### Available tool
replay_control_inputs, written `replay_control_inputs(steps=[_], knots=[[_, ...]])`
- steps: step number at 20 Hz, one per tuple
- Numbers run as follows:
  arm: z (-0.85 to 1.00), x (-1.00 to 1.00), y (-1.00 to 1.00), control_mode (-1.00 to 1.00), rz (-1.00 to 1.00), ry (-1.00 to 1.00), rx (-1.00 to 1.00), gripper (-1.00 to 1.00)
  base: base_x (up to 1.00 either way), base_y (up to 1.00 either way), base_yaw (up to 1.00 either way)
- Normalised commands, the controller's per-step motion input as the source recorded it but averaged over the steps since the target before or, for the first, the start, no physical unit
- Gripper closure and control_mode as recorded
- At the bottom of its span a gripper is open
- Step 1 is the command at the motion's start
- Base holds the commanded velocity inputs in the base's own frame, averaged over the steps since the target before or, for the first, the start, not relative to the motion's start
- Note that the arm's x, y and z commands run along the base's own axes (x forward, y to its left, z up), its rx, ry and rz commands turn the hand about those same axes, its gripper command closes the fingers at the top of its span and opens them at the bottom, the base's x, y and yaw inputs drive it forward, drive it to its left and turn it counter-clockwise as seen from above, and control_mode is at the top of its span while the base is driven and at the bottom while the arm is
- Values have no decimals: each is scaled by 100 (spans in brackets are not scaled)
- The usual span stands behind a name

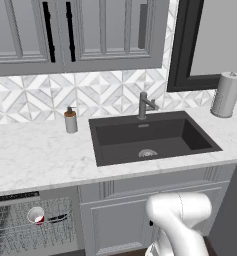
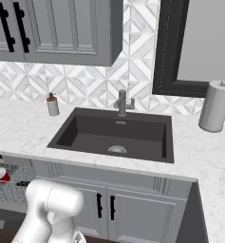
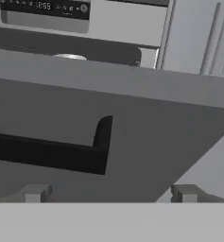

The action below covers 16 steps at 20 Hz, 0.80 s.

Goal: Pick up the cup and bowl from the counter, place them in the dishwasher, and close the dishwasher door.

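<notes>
A home kitchen: marble counter (image 1: 35,160) with dark sink (image 1: 150,137), tiled backsplash (image 1: 90,95), grey cupboards (image 1: 90,30), built-in dishwasher (image 1: 35,220)

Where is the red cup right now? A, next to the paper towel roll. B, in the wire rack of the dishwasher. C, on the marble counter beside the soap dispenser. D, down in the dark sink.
B: the red cup lies among the grey wires of the rack in the dishwasher, below the counter edge, seen in both base views.
</notes>
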Motion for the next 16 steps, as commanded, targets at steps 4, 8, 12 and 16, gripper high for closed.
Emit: replay_control_inputs(steps=[4, 8, 12, 16], knots=[[-54, 100, 14, -100, -4, -18, 0, -100, 0, 0, 0], [-52, 100, 37, -100, -9, -14, -1, -100, 0, 0, 0], [-52, 100, 49, -100, -8, -14, -2, -100, 0, 0, 0], [-39, 100, 54, -100, -10, -20, -3, -100, 0, 0, 0]])
